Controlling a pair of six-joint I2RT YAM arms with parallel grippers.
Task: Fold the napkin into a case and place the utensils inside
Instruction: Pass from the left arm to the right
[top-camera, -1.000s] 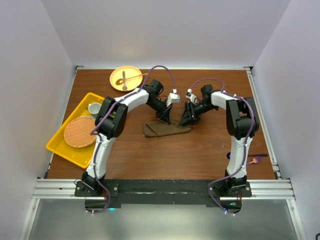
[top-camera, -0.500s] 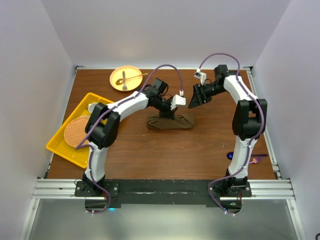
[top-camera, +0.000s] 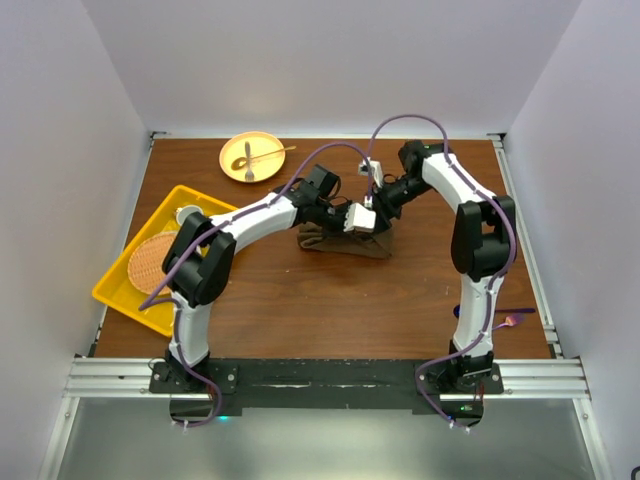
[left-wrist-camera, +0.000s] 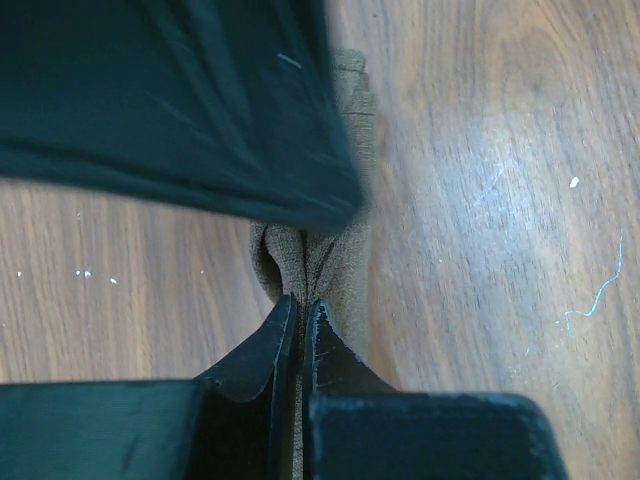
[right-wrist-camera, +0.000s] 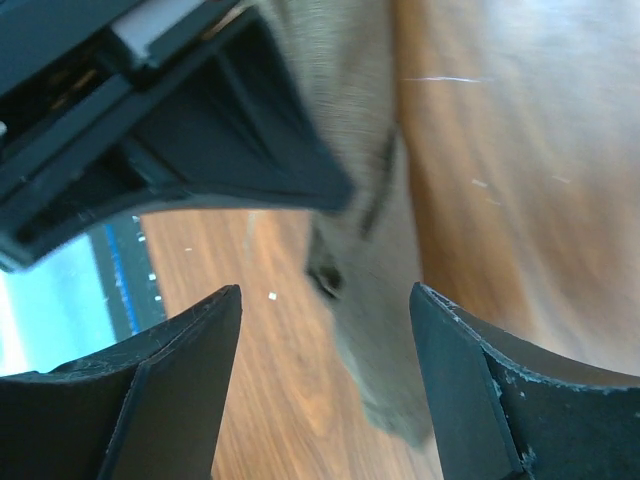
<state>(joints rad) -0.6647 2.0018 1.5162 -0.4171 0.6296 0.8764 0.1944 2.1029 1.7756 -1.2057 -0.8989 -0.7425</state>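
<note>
I find my left gripper (left-wrist-camera: 303, 303) pinched tight on the napkin (left-wrist-camera: 330, 255) fold. My right gripper (right-wrist-camera: 322, 295) stands wide just above it. Tabletop (left-wrist-camera: 480, 200) wood shows beyond the cloth's edges.

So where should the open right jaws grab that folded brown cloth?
Probably the napkin, at the bunched fold beside where the left gripper pinches it with shut jaws, coming in at a slant from the right. The cloth is held up by the left gripper, so the raised fold gives the right gripper something to pinch.
</note>
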